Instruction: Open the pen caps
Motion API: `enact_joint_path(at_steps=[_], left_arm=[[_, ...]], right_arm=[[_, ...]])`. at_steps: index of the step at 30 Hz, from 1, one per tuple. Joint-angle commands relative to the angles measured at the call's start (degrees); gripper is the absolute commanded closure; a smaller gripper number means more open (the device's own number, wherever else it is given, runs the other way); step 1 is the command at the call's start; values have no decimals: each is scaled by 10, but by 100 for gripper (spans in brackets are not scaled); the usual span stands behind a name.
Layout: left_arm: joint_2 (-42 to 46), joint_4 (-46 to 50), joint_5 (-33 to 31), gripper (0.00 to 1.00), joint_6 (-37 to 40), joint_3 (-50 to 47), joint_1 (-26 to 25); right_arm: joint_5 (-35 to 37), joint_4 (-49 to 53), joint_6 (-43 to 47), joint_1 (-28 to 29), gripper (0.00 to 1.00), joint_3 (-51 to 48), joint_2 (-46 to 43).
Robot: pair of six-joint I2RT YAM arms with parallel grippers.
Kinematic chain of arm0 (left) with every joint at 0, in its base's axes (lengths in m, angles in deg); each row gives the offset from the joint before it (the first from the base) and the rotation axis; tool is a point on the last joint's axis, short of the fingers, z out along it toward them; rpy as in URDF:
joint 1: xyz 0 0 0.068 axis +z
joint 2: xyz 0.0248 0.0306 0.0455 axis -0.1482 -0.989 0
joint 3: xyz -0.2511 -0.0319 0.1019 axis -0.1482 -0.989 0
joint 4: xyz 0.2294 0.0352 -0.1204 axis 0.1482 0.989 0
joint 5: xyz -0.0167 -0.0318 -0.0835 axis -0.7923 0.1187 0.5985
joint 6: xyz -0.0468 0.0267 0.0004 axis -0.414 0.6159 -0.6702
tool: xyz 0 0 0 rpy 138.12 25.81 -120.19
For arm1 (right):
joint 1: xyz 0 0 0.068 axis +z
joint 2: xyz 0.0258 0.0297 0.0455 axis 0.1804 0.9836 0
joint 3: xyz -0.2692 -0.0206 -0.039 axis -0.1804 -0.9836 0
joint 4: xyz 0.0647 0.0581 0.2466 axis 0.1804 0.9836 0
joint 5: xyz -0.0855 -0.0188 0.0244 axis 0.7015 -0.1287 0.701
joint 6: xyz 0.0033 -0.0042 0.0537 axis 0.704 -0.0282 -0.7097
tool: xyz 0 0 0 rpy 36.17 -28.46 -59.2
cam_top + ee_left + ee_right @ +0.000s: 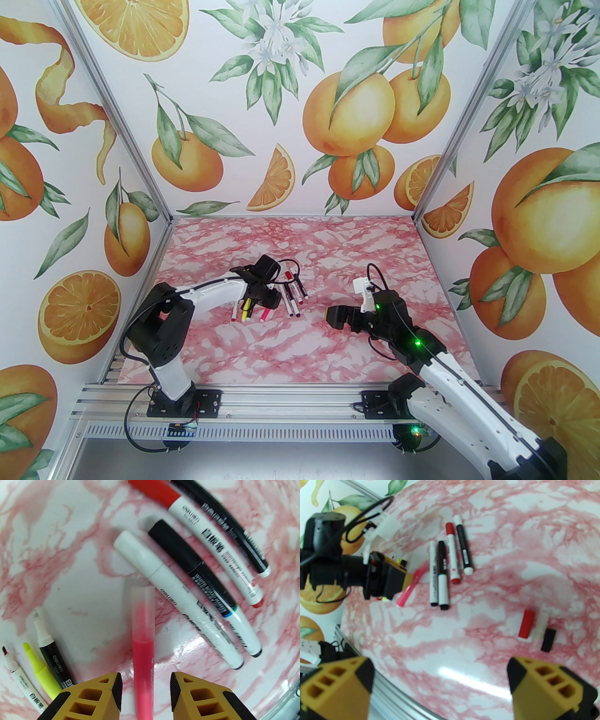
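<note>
My left gripper [145, 679] is open, its yellow fingers [103, 691] either side of a pink marker [143, 662] that carries a clear cap [142, 597]. Beyond it lie capped pens: a white cap [138, 552], a black cap [173, 545], a red cap [155, 490] and a slim black pen [225, 526]. Three uncapped pens [39, 667] lie at the left. My right gripper [440, 667] hangs open over bare table; loose red cap [526, 624], clear cap [541, 627] and black cap [548, 640] lie just ahead of its right finger.
The pens cluster on the pink marbled table [290, 356] left of centre, under the left gripper [262, 304]. The right gripper [333, 318] sits mid-table. Patterned walls close three sides; an aluminium rail [281, 403] runs along the near edge.
</note>
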Motion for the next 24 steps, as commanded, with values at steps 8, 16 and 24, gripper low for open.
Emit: enact_joint_path(at_steps=[8, 16, 24], left_arm=[[-37, 41, 12, 65, 10, 35, 3], [-68, 72, 5, 72, 11, 63, 3], [-87, 93, -34, 80, 7, 75, -2]], right_arm=[[-6, -2, -2, 5, 0, -5, -7], [-5, -6, -4, 6, 0, -8, 0], [-3, -13, -8, 6, 0, -16, -1]])
